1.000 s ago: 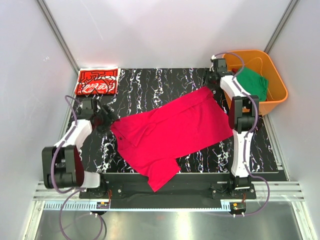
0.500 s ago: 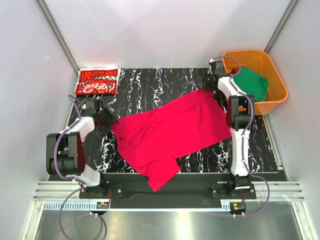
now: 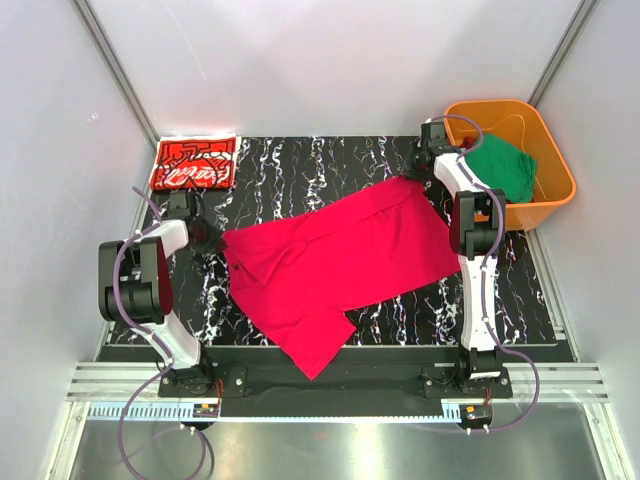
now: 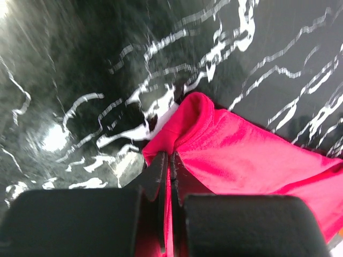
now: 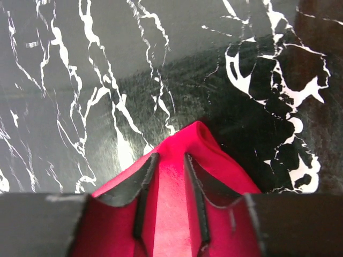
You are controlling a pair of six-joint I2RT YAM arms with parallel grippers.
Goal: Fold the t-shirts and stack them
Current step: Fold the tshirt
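Item: crimson tee (image 3: 340,265), soft cloth, unfolded, lying slantwise across the middle of the black marbled counter (image 3: 300,170), with one lobe reaching toward the near edge. Left hand (image 4: 168,158): fingers together, clamped on a bunched corner of the crimson tee at the left side of the counter, cloth pinched thin between them. Right hand (image 5: 169,160): part open around the opposite corner at the far right, a ridge of red cloth lying between the fingers, just beside the orange tub (image 3: 555,185). Printed red tee (image 3: 195,163): folded flat in the far left corner, well apart from the work. Green tee (image 3: 505,165): heaped inside the orange tub, not yet handled. Step in hand, as judged: stretching the crimson tee out flat with the left grip alone before any fold is made. Handling notes: draw the left corner out evenly and low over the counter, so that the slack and creases across the middle pull out without lifting the body. The left grip should not slip, since it holds only a small tuck of cloth. Watch the near lobe, which could slide off the counter's edge if the cloth is dragged that way.
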